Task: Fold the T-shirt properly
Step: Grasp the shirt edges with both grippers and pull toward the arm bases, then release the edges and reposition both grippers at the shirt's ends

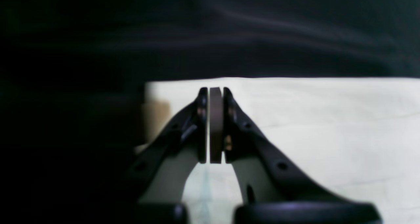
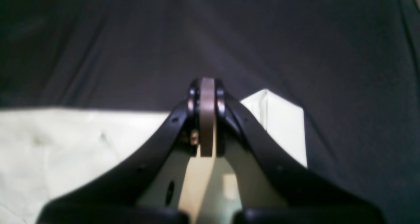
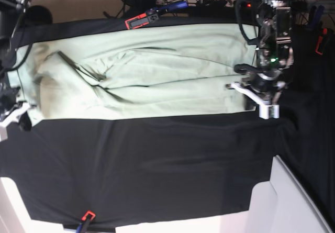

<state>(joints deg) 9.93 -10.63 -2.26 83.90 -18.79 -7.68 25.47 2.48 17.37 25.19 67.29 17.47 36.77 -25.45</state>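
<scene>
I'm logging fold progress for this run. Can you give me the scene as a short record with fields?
garment: T-shirt, pale mint, spread in a long band, wrinkled near its middle
surface: black cloth under it
left gripper: shut, over the shirt's edge
right gripper: shut, at the shirt's other end
held: no fabric visible between either pair of jaws
</scene>
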